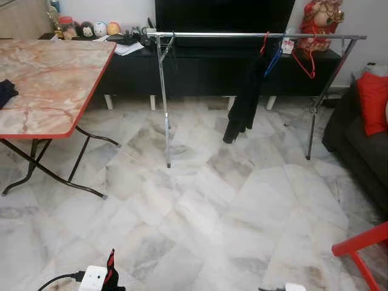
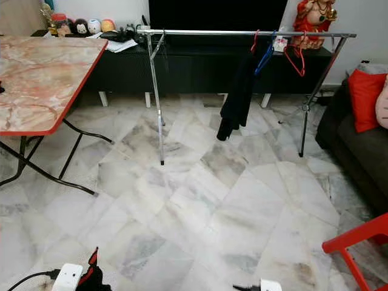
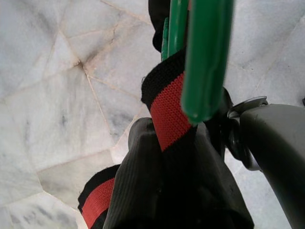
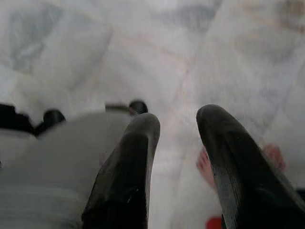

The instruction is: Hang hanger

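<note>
Between the left claw's (image 3: 190, 143) black fingers sits a green hanger (image 3: 207, 52) draped with a black-and-red knitted cloth (image 3: 167, 109), the claw pinching it low above the marble floor (image 1: 200, 200). Far ahead of that claw stands the clothes rack (image 1: 254, 35). The right claw (image 4: 176, 143) hangs spread and empty over the floor.
</note>
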Tool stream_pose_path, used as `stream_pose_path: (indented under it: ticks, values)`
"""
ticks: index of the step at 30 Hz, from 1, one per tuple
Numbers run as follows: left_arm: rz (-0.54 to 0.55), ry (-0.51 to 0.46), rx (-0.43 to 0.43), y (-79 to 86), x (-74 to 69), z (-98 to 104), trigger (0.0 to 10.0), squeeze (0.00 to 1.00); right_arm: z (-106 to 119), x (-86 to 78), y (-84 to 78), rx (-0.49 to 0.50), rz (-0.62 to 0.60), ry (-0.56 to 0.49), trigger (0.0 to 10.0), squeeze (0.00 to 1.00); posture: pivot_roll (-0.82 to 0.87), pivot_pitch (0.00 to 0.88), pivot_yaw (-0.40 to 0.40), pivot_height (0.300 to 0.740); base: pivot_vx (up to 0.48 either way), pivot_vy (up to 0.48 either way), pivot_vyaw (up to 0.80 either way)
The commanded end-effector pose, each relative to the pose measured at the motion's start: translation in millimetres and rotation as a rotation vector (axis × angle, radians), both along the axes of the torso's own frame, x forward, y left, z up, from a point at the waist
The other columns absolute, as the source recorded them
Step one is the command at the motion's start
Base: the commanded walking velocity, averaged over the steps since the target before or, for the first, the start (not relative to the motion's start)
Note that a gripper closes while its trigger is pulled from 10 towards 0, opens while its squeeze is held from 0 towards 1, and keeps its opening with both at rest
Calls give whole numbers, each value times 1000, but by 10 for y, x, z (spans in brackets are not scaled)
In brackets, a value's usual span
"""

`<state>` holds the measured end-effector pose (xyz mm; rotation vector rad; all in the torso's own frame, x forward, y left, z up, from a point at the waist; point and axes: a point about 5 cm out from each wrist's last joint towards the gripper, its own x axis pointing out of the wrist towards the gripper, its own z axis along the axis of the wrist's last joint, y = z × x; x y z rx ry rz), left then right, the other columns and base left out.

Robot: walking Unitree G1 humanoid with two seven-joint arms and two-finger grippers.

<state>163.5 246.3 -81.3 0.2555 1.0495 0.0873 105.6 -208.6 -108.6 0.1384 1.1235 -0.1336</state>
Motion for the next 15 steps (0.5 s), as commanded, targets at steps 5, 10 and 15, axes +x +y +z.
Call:
stream_pose_path:
  ticks: [5, 10, 15]
  values:
    - [23, 5, -3, -4, -15, -10, 10000, 0, 0, 1, 8, 5, 16, -2, 10000, 0, -41, 0, -48, 740, 0, 0, 0]
    - [26, 12, -4, -5, -42, -22, 10000, 0, 8, 12, -21, -1, 20, -3, 10000, 0, -42, 0, -49, 740, 0, 0, 0]
    - [30, 21, -6, 3, -81, -37, 10000, 0, 20, 38, -52, -20, 42, -3, 10000, 0, -39, 0, -54, 740, 0, 0, 0]
